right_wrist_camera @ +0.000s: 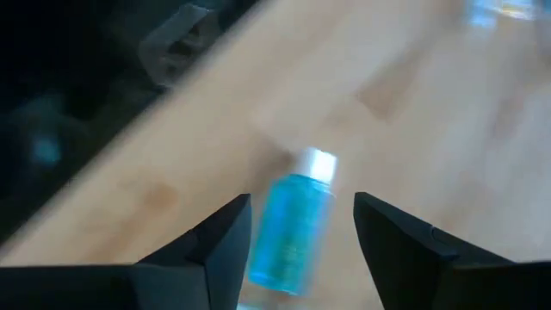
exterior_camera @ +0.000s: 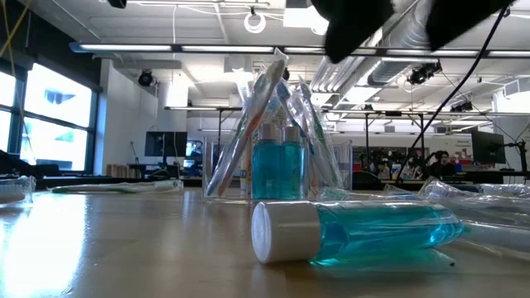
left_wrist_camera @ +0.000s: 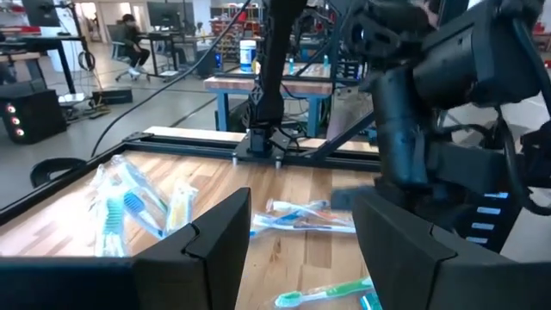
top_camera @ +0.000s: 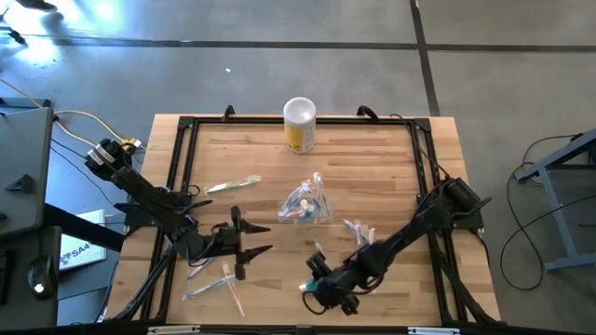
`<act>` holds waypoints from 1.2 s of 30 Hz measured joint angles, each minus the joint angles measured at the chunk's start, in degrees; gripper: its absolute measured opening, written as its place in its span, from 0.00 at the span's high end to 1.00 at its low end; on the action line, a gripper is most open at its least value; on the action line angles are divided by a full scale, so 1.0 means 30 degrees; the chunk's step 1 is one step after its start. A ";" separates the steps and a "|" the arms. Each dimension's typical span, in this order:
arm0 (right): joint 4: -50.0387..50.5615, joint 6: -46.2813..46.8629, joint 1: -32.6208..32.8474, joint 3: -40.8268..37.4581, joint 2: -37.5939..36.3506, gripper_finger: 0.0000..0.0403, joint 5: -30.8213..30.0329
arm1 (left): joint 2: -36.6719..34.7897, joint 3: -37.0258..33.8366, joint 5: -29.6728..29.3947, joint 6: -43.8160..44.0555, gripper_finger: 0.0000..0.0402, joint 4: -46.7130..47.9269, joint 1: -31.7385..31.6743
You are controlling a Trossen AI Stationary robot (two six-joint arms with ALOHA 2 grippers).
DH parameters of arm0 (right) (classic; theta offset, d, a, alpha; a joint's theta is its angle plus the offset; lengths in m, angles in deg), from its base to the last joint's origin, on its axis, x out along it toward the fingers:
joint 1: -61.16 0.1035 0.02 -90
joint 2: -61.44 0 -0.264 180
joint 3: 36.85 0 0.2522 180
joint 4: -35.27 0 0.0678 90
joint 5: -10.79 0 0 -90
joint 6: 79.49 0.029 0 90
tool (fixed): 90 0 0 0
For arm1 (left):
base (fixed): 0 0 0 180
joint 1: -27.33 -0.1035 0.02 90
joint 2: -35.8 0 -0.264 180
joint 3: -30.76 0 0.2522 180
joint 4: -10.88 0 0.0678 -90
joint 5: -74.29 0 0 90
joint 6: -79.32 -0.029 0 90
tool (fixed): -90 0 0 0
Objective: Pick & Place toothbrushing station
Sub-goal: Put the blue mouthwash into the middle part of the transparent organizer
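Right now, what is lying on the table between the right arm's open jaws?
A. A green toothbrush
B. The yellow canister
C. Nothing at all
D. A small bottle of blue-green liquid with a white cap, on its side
D. The right wrist view shows the small teal bottle with its white cap lying on the wood between the right gripper's open jaws, not yet clamped.

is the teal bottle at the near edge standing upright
No, the teal bottle lies on its side on the table, its white cap pointing sideways.

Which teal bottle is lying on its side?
The teal bottle with the white cap, lying alone on the table between the right gripper's open fingers. The others stand upright inside the clear holder.
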 joint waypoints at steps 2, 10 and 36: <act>0.1069 0.0498 -0.0146 0.0478 0.0000 0.51 -0.0967 | 0.0000 0.0002 0.0000 -0.0102 0.50 -0.0014 -0.0028; 0.1474 0.2802 -0.0347 0.0517 0.0313 0.49 -0.1079 | 0.0000 0.0002 -0.0007 -0.1514 0.50 -0.0019 -0.0035; -0.1311 0.2963 -0.2991 0.0581 0.4073 0.44 0.7536 | 0.0007 0.0002 0.0476 -0.1315 0.50 0.1590 -0.0028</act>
